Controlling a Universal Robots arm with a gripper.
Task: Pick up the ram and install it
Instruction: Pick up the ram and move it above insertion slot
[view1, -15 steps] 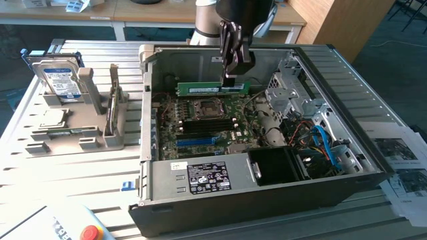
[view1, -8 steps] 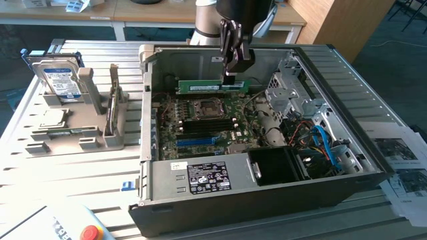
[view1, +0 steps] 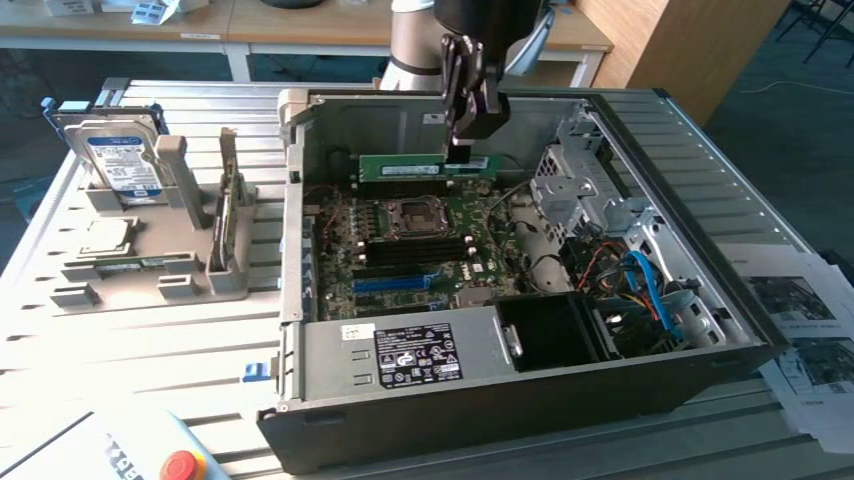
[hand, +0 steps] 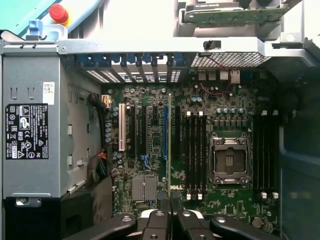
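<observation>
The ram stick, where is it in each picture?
Exterior view: the ram hangs in the gripper, above the motherboard inside the open case.
Wrist view: the ram is seen edge-on, a thin strip reaching out from the gripper.
Shared landmark: the square processor socket.

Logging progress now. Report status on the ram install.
Gripper shut on the ram. Ram held level over the motherboard inside the open case, not seated. Nothing seen between ram and motherboard.
</observation>
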